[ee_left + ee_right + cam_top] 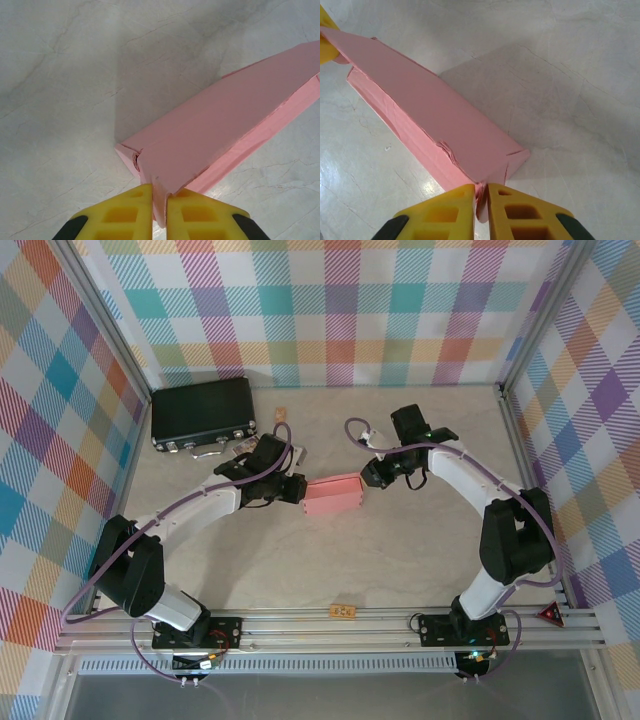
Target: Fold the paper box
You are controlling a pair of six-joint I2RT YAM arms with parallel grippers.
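box: you're looking at paper box lying mid-surface, well apart from black case | left gripper: pinching narrow on its left-end flap | right gripper: pinching narrow on right-end flap | box possibly resting on surface, view unclear

Left pincer clamped, right pincer clamped

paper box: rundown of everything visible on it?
The paper box is salmon-pink thin card, folded into a long, low rectangular form, creased and wrinkled at the corners. It lies on the marble-look table mid-workspace, between the arms. The left hand and right hand each pinch an end flap, one per end.
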